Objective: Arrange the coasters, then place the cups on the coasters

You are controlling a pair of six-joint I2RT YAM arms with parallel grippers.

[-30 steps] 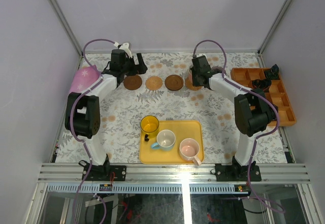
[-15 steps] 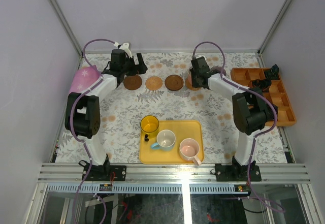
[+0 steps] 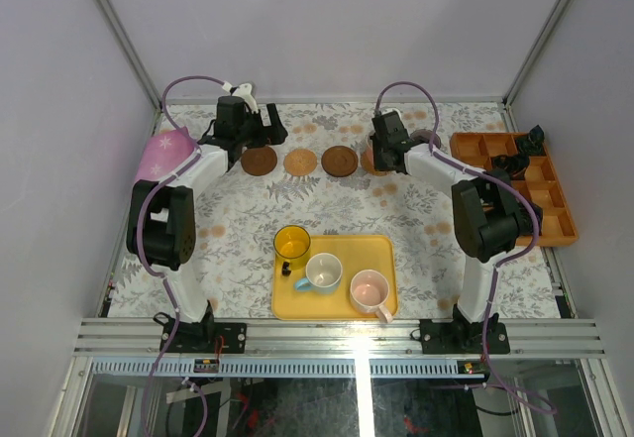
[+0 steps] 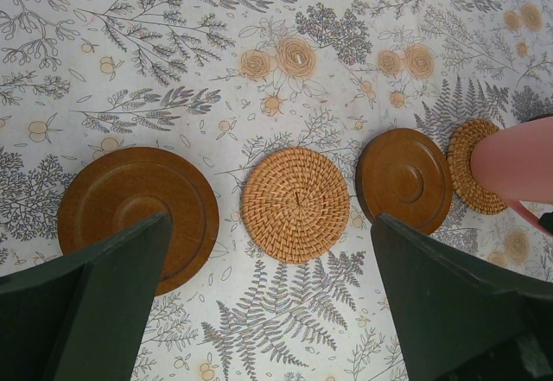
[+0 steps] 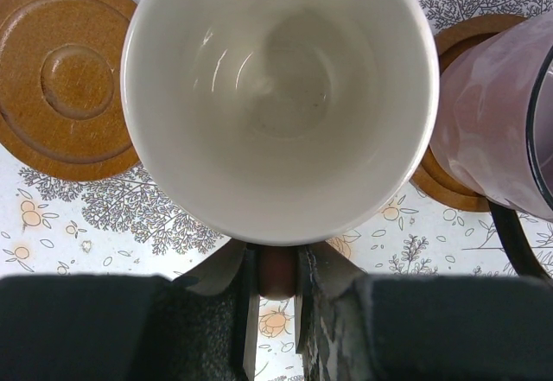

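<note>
The right gripper [image 5: 275, 277] is clamped on the handle of a pink cup [image 5: 281, 96], which lies directly over the tan woven coaster [image 4: 460, 174] beside the purple-grey cup [image 5: 492, 130] — landed or just above, I cannot tell — while the left gripper [image 4: 270, 234] hangs wide apart and empty.

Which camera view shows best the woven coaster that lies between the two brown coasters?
The left wrist view: the woven coaster lies near the middle, whole and close, with its weave clear. In the top external view the woven coaster is whole but small, a tan disc. The right wrist view does not show it.
</note>
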